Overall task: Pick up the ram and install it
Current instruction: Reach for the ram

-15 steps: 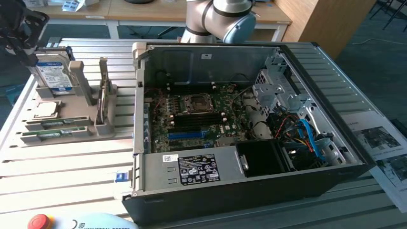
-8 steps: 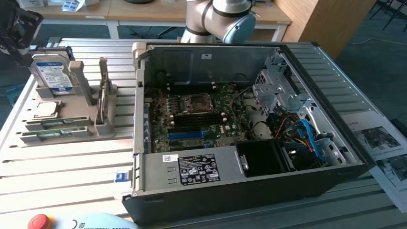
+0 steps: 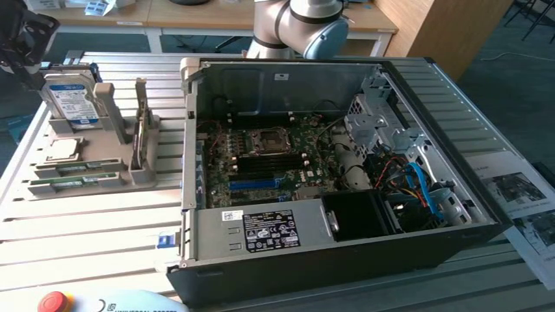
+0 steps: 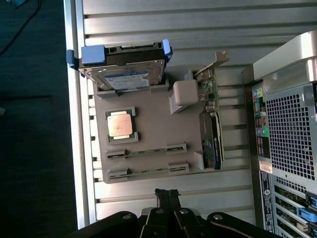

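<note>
The ram (image 3: pixel 74 184) lies on its long edge in the outermost slot of a grey holder (image 3: pixel 108 146), on the slatted tabletop (image 3: pixel 87 227) to the exterior view's left of the open computer case (image 3: pixel 347 260). Its long axis runs across that view, one end pointing toward the case's side wall, roughly in line with the blue slot (image 3: pixel 256 184) on the motherboard (image 3: pixel 290 140). A second ram stick (image 3: pixel 78 168) sits parallel just behind it, closer to the processor chip (image 3: pixel 62 149) and the upright hard drive (image 3: pixel 69 97).

In the wrist view, the gripper (image 4: pixel 167 196) has its jaws pressed together with nothing between them. They hang over the holder's ram end. The ram (image 4: pixel 148 171) is the part nearest them, though clearly apart and untouched (the jaws stand high above the slats).

The exterior view looks into the case: processor socket, cables, drive cage and the labelled power supply (image 3: pixel 260 231). The wrist view takes in the case's rear panel (image 4: pixel 292 139) with its grille and ports. It also shows the holder from straight above, including an expansion card (image 4: pixel 210 139) standing on edge along the side toward the case.
</note>
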